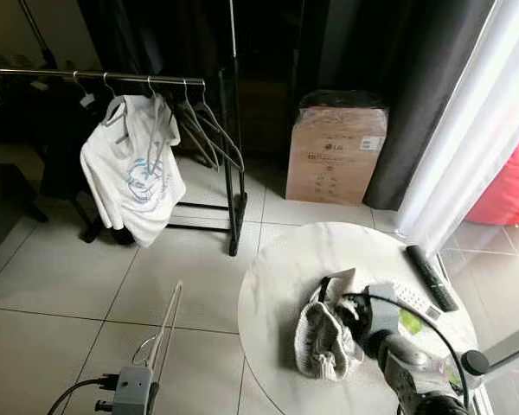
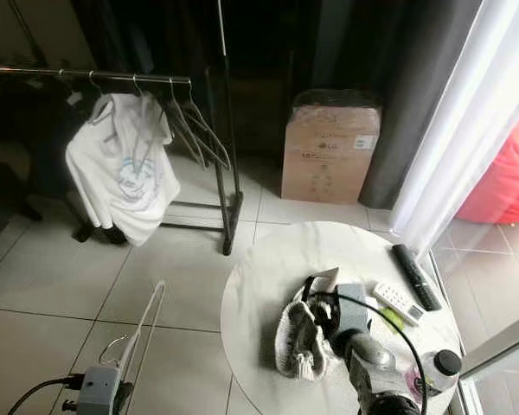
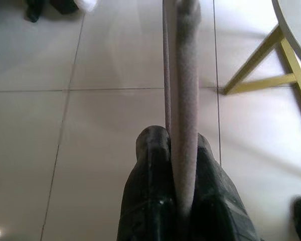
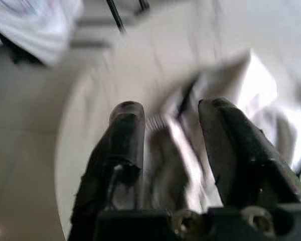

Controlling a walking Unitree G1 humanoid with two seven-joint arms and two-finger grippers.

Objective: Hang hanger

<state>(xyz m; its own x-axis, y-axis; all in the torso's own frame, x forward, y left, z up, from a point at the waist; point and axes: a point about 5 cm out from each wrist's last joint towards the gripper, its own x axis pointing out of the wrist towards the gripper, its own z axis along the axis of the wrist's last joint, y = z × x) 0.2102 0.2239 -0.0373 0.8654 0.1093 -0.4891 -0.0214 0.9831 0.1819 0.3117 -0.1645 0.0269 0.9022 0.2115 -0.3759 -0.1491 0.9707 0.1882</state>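
The left gripper is clamped on a pale grey hanger, its two black fingers pressed against the hanger's flat arm, which runs straight out ahead of them. From the head views the hanger is held low over the tiled floor, just off the left edge of the round table, with its wire hook curling beside the silver wrist.

The right gripper hangs with its fingers spread apart over a crumpled white cloth lying near the middle of the table; the wrist view is blurred, so I cannot tell whether the tips touch the fabric. Toward the table's right edge lie a black remote and a white remote, with a black-capped bottle at the near right rim.

Well beyond the table's far left edge stands a black clothes rack. A white T-shirt hangs from its rail, and several empty hangers hang beside it toward the rack's right end. A cardboard box sits on the floor past the table's far edge, against dark curtains, with a white sheer curtain to its right
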